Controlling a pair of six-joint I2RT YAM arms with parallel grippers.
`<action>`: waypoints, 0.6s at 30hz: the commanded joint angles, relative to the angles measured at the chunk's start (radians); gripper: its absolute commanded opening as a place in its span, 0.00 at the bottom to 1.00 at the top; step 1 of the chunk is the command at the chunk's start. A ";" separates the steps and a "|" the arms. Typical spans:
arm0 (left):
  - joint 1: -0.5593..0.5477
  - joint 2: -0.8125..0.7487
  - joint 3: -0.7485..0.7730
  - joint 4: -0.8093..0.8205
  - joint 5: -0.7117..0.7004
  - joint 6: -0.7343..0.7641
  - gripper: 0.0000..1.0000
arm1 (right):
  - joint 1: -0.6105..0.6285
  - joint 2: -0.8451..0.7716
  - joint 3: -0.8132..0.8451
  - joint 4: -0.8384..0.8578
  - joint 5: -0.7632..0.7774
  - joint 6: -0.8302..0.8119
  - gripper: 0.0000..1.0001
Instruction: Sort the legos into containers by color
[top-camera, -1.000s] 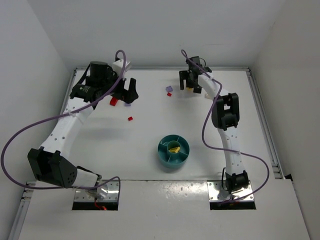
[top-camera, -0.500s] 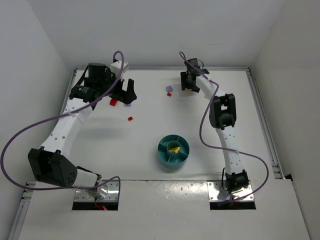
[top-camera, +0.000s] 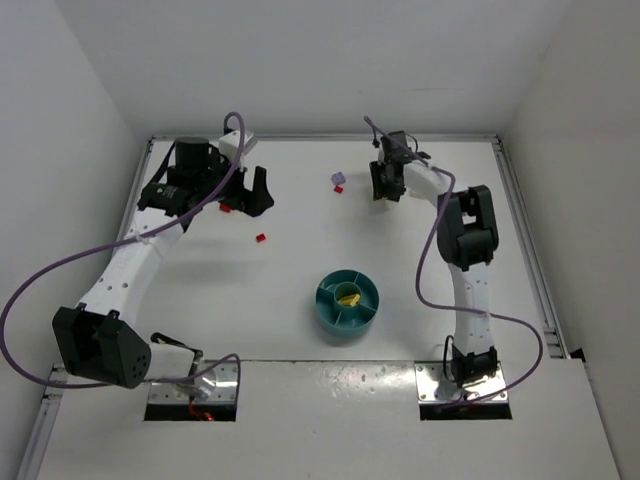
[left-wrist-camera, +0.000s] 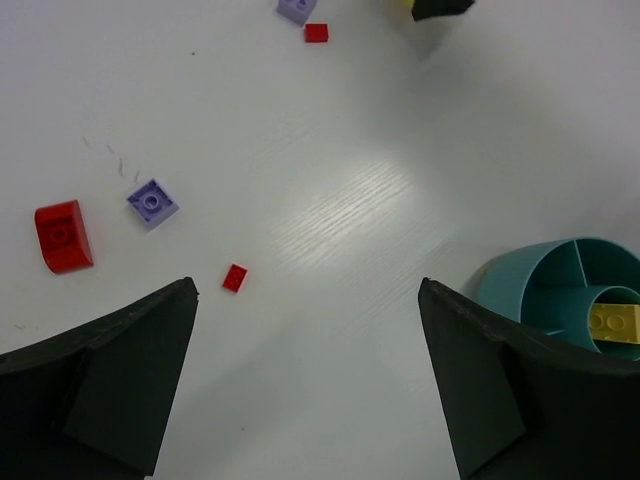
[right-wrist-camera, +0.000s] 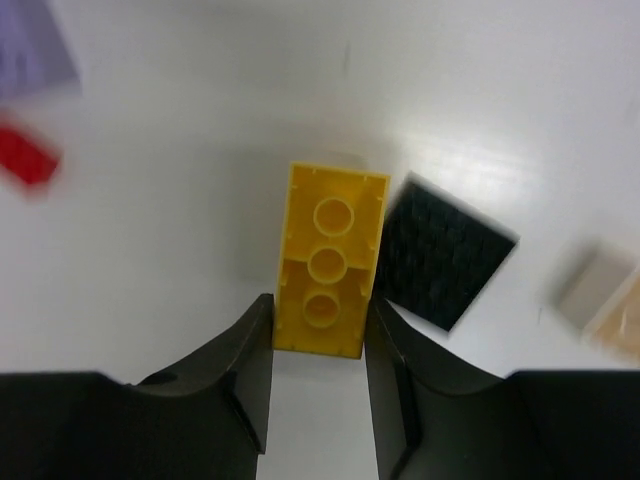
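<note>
White table (right-wrist-camera: 200, 90): yellow lego (right-wrist-camera: 328, 258) near end clamped between right fingers (right-wrist-camera: 250, 380).

Bright even light, glare on the counter (left-wrist-camera: 372, 190); right-wrist view smears, perhaps from motion, toward twelve and six o'clock.

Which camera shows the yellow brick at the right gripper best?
Right wrist: the yellow brick sits mid-frame, large, underside showing, between the right gripper's fingers. The left wrist view catches only a yellow sliver at its top edge. In the top view the gripper hides it.
</note>
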 joint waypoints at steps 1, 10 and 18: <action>0.020 -0.084 -0.027 0.073 0.065 -0.025 0.99 | -0.005 -0.283 -0.241 0.101 -0.171 -0.074 0.06; 0.031 -0.110 -0.122 0.136 0.306 -0.059 0.99 | -0.005 -0.724 -0.613 0.003 -0.748 -0.330 0.06; 0.021 -0.047 -0.149 0.200 0.656 -0.155 0.97 | 0.027 -0.881 -0.699 -0.121 -1.177 -0.564 0.08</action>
